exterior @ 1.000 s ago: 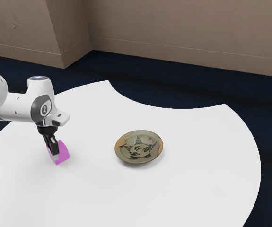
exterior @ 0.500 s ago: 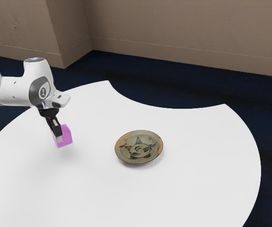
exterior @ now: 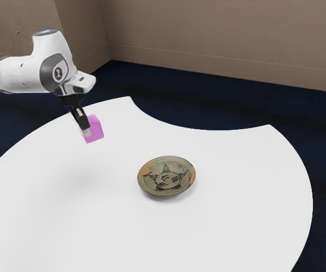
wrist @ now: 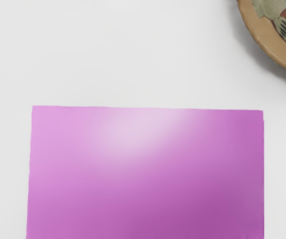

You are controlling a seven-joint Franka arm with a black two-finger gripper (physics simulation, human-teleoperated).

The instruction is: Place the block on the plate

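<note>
Since the gripper (exterior: pixel 86 131) has its jaws clamped on the block (exterior: pixel 96 129) above the table (exterior: pixel 236 209), well apart from the plate (exterior: pixel 167 178), the carry seems underway, and next calls for crossing over the plate before lowering.

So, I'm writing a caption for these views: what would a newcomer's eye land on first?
Most likely the bright pink block, held by the gripper above the white table and looming large in the wrist view. Next, probably the round plate with its dark face-like drawing, lying on the table toward the exterior view's right from the block.
</note>
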